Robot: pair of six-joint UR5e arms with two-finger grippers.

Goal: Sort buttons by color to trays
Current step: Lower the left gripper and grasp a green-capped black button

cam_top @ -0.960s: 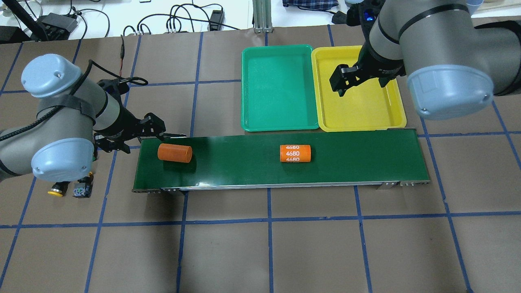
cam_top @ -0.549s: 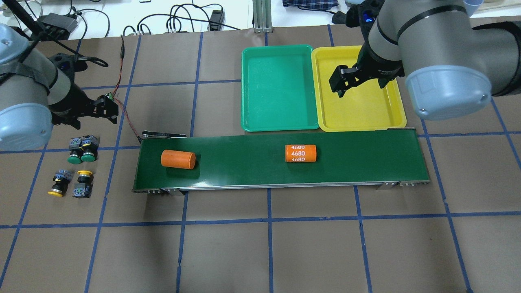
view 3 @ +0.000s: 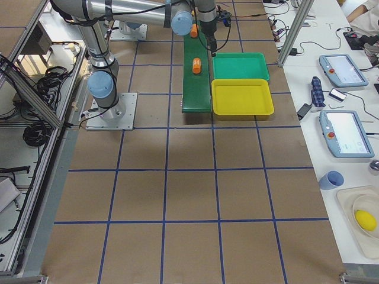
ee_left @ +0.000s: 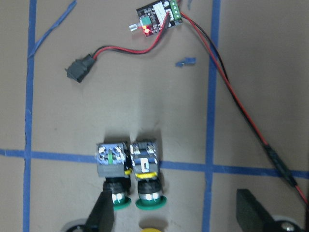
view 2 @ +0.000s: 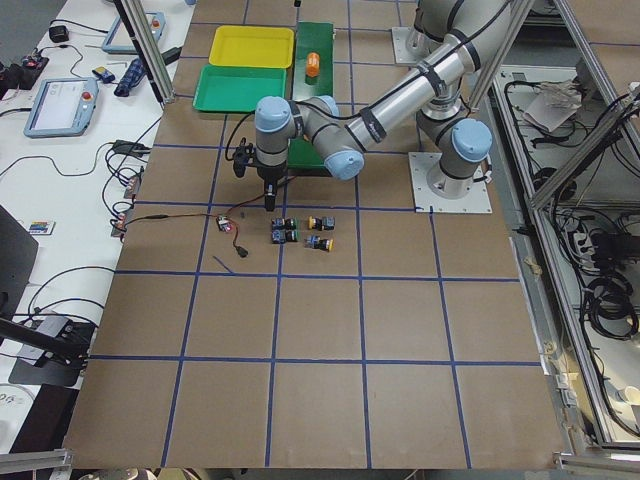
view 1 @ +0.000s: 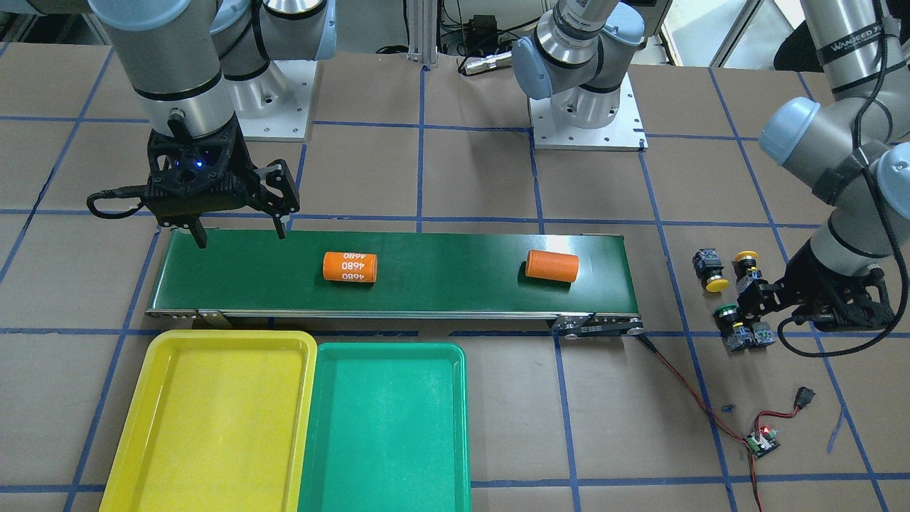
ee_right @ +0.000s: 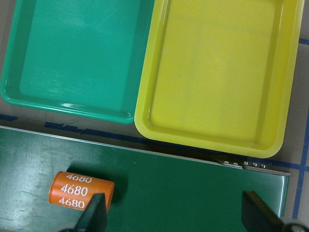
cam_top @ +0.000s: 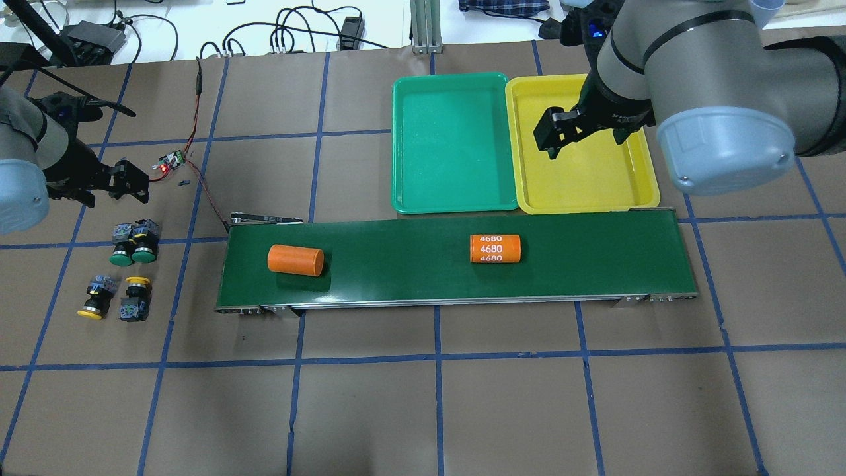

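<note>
1. Swung away from the belt (cam_top: 595, 264), my left gripper (ee_left: 176, 217) now hangs over the green buttons (cam_top: 134, 243). The plain cylinder (cam_top: 295, 260) and the numbered cylinder (cam_top: 495, 248) have crept along the belt toward the yellow tray (cam_top: 588, 178). My right gripper (view 1: 240, 232) has not shifted.
2. The belt runs from the button end to the tray end, so I judge it to be the carrier: my left side loads it and my right side unloads it.
3. The yellow tray and green tray (cam_top: 456, 145) lie side by side, alongside the belt's tail half. Neither holds anything yet.
4. My right fingers are spread wide above the belt's tail, beside the yellow tray, placed to catch whatever arrives.
5. My left fingers are spread wide too, with nothing between them. The green pair sits just ahead of them.
6. Neither cylinder is mine to sort; the plain one lies near the belt's head, the numbered one around its middle.
7. The green buttons lie touching each other. The yellow buttons (cam_top: 135, 297) lie just beside them, slightly apart from each other. All four rest on the table (cam_top: 436, 410), well apart from the trays.
</note>
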